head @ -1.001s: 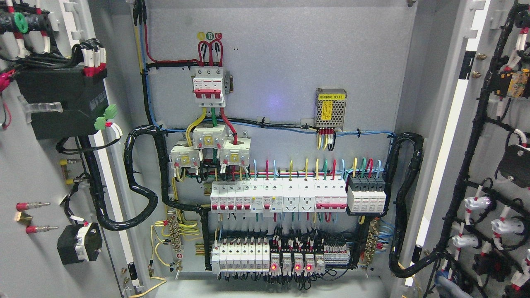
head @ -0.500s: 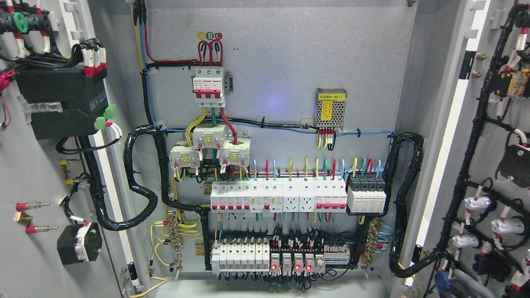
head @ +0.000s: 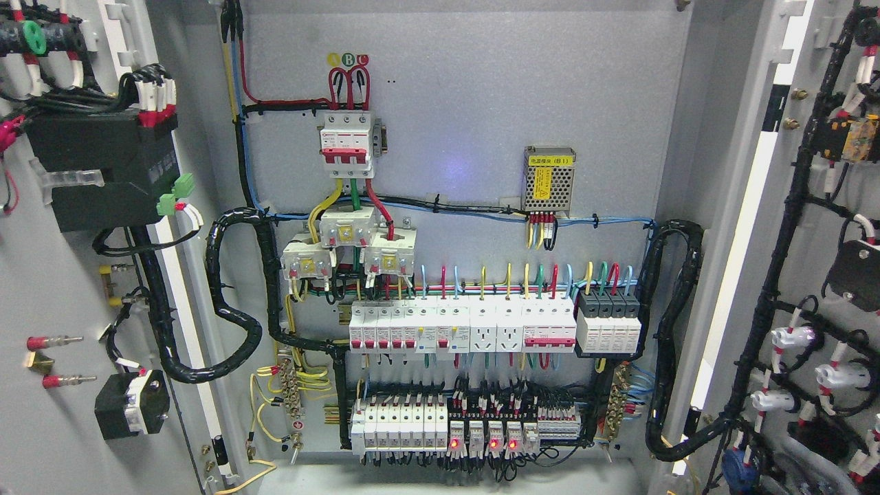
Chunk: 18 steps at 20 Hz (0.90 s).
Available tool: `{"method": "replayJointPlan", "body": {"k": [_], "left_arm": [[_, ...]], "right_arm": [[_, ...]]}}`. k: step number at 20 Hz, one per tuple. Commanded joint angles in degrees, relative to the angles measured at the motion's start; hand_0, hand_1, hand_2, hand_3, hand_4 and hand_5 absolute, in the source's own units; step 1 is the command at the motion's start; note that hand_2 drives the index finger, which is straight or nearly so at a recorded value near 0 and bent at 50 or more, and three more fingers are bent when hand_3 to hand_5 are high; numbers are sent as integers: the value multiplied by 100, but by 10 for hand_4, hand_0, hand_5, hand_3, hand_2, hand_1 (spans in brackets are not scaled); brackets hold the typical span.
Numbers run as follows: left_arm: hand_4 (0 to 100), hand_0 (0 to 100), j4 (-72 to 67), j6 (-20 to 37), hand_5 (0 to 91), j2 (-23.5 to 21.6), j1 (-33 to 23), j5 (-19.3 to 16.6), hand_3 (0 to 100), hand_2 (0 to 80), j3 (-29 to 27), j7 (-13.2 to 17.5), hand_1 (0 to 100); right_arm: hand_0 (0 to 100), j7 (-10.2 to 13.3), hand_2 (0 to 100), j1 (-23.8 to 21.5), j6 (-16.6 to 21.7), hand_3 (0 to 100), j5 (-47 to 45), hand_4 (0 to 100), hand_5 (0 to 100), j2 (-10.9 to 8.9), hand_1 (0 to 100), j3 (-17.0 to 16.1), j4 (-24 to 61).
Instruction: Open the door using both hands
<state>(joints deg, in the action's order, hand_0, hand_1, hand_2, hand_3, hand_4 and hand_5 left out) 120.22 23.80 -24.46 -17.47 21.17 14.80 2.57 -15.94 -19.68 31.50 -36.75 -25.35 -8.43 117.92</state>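
The grey electrical cabinet [head: 467,89] stands with both doors swung wide. The left door [head: 41,275] fills the left edge and shows its inner face with a black box [head: 103,172] and wiring. The right door [head: 818,234] fills the right edge, with black cable looms and white-capped parts on its inner face. Neither of my hands nor arms shows clearly. A grey rounded shape [head: 801,457] beside a blue part [head: 735,474] sits at the bottom right; I cannot tell what it is.
Inside are a red-and-white main breaker [head: 347,144], a perforated metal power supply [head: 548,180], a row of white breakers and sockets [head: 460,330], and a lower row with red lights [head: 481,433]. Thick black conduit [head: 234,323] loops from the left door into the cabinet.
The right door's parts have not moved. The grey shape at the bottom right has shifted rightward and shows more. The left door and the cabinet interior are unchanged.
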Motion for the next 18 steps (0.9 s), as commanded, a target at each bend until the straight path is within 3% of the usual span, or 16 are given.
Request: {"method": "replayJointPlan", "body": {"k": [1, 7, 18], "left_arm": [[0, 0, 28, 2, 0, -32, 25, 98, 0, 0, -574, -2, 0], [0, 0, 28, 388, 0, -138, -335, 142, 0, 0, -619, -10, 0], [0, 0, -16, 389, 0, -129, -362, 282, 0, 0, -952, -11, 0]], "right_arm": [[0, -14, 0, -44, 5, 0, -130, 0, 0, -260, 0, -80, -50], [0, -14, 0, -53, 5, 0, -130, 0, 0, -242, 0, -158, -85], [0, -5, 0, -53, 5, 0, -517, 0, 0, -251, 0, -273, -261]]}}
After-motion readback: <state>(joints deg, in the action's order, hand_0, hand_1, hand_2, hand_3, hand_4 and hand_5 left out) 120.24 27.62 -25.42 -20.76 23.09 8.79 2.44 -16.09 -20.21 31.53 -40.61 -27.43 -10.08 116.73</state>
